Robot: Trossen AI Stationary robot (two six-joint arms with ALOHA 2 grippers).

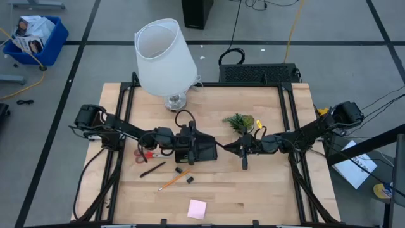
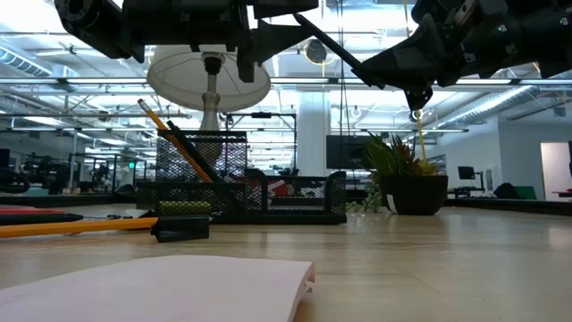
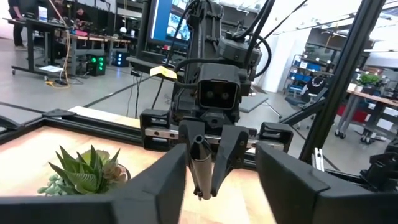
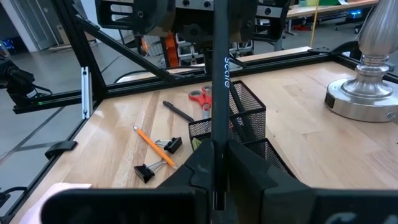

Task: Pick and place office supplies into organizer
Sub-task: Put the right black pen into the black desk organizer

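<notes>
One black pen [image 4: 219, 81] slanted in right tool [image 4: 216, 163], tip down.

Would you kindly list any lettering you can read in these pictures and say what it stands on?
White lettering on the thin black pen held slanted in the right gripper: too blurred to read for certain.
Printing on the packages in the blue plastic bin on the floor: too small to read.
No other text is legible.

Two binder clips [image 4: 155, 160], one organizer [image 4: 239, 127], one lamp [image 1: 164, 58]
</notes>
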